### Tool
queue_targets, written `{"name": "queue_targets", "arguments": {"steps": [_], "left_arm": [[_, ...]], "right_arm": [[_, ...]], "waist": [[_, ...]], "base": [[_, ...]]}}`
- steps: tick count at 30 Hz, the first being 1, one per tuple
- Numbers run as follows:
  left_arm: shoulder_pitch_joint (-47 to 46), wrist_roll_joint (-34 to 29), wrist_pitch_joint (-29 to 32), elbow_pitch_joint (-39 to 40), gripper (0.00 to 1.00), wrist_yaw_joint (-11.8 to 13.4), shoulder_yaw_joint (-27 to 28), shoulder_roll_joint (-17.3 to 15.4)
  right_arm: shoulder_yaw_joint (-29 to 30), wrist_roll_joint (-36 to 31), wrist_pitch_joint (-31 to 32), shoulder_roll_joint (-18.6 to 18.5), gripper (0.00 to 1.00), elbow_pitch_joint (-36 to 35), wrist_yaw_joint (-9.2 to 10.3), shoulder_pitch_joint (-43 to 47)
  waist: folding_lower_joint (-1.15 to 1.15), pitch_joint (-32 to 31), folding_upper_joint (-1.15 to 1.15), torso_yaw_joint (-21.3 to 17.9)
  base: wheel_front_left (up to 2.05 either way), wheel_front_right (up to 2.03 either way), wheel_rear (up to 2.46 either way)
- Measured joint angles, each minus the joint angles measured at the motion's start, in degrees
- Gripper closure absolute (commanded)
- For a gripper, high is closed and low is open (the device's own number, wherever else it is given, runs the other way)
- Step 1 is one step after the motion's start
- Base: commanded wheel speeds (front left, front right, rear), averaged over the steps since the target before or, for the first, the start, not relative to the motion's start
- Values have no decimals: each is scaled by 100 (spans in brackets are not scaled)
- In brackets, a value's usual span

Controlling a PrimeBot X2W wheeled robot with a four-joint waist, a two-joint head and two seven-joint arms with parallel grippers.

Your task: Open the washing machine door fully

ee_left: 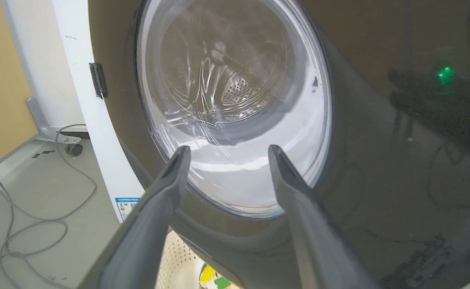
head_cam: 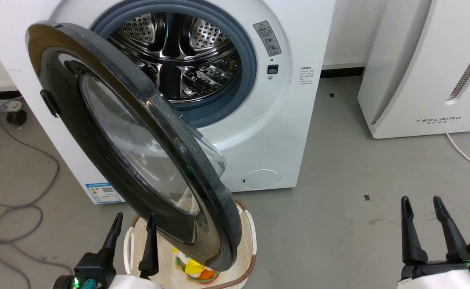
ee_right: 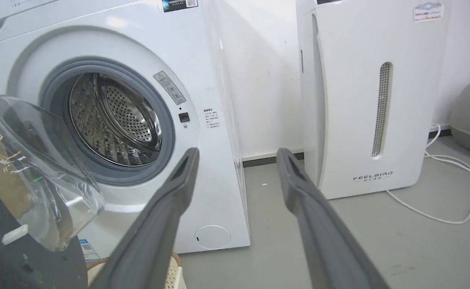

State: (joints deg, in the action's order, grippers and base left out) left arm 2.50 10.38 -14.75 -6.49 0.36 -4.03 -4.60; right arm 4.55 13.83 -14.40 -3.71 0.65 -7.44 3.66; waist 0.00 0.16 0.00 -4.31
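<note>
The white washing machine (head_cam: pixel 267 132) stands ahead with its steel drum exposed. Its round black door (head_cam: pixel 110 168) hangs swung out on the left hinge, about halfway open, its free edge reaching toward me over a basket. My left gripper (head_cam: pixel 134 224) is open just in front of the door's glossy outer face, fingers apart and holding nothing. In the left wrist view the door's glass window (ee_left: pixel 235 100) sits right past the left gripper (ee_left: pixel 227 150). My right gripper (head_cam: pixel 421 204) is open low on the right, well away from the door. In the right wrist view the right gripper (ee_right: pixel 237 154) points at the gap between the washing machine (ee_right: pixel 203 80) and the white FEELBIRD appliance; the door's glass bowl (ee_right: pixel 46 176) bulges at the left.
A cream perforated laundry basket (head_cam: pixel 247 237) with colourful items sits on the floor under the door's free edge. A white FEELBIRD appliance (head_cam: pixel 423 68) stands to the right. Grey cables (head_cam: pixel 14 208) loop on the floor at the left, a white cord (ee_right: pixel 451 192) at the right.
</note>
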Motion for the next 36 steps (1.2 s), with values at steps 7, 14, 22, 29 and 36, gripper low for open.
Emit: {"name": "queue_targets", "arguments": {"steps": [7, 14, 22, 29, 36], "left_arm": [[-1, 34, 0, -37, 0, 4, 29, -27], [-7, 35, 0, -104, 0, 2, -2, -43], [-24, 44, 1, -146, 100, -2, -63, -79], [-44, 98, 2, -97, 100, -1, -76, -115], [-172, 165, 7, 457, 100, 73, -47, -107]], "right_arm": [[-394, -870, 544, 48, 0, -720, 0, 355], [-497, -826, 706, 62, 0, -604, 0, 433], [-515, -812, 689, 62, 0, -385, 0, 400], [-533, -792, 672, 62, 0, -281, 0, 378], [-530, -777, 666, 62, 0, -221, 0, 328]], "waist": [[0, 2, 0, 43], [0, 28, 0, 99], [0, 136, 0, 133], [0, 194, 0, 164], [1, 164, 0, 234]], "base": [[0, 0, 0], [0, 0, 0], [0, 0, 0], [0, 0, 0], [0, 0, 0]]}}
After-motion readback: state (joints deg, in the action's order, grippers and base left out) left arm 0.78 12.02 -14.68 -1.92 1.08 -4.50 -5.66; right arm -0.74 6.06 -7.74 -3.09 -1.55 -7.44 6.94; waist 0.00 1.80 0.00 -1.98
